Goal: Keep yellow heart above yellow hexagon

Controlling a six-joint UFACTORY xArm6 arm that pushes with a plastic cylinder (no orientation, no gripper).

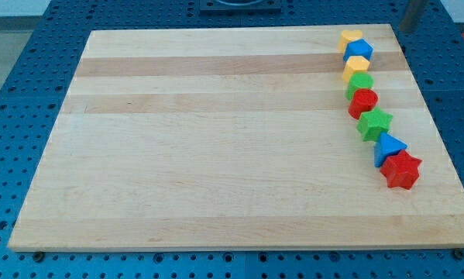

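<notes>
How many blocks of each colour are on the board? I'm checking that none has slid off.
Yellow: 2
Blue: 2
Green: 2
Red: 2
Total: 8, all on the wooden board.

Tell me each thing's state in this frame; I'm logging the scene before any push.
Yellow heart: topmost in column, touching blue block.
Blue block: between the two yellows.
Yellow hexagon: below blue block.
Green block: against red block below.
Red block: mid-column.
Green star: below it.
Blue triangle: touching red star.
Red star: bottom end.
Rod: top right, off board; tip visible.
</notes>
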